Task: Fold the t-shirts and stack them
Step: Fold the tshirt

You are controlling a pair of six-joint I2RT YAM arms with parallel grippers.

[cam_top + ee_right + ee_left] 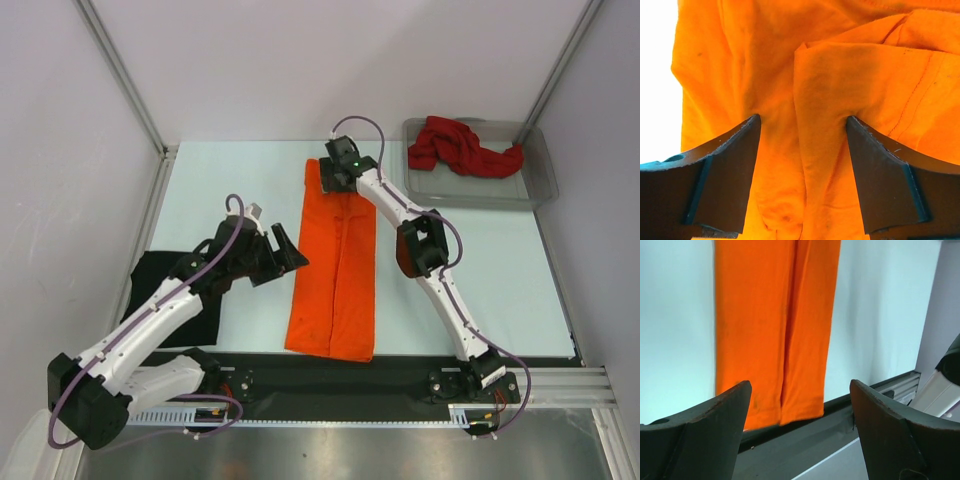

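Three shirts noted. The orange t-shirt (335, 275) lies mid-surface, folded lengthwise into a long strip. The black t-shirt (150, 280) lies at the left edge, and the dark red t-shirt (460, 145) sits crumpled in the tray (535, 190). The right end effector (335, 172) presses on the strip's far end, jaws apart astride a ridge of cloth, not clenched. The left end effector (285, 250) hovers released and empty beside the strip. Step judged: crosswise fold. The next move calls for pinching the far end and carrying it to the near hem.

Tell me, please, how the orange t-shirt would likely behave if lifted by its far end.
Probably floppy: the orange t-shirt lies as a long folded strip, wrinkled at the right gripper, so it should sag. It looks thin, so likely light. Its loose folded layers may fall open when lifted.
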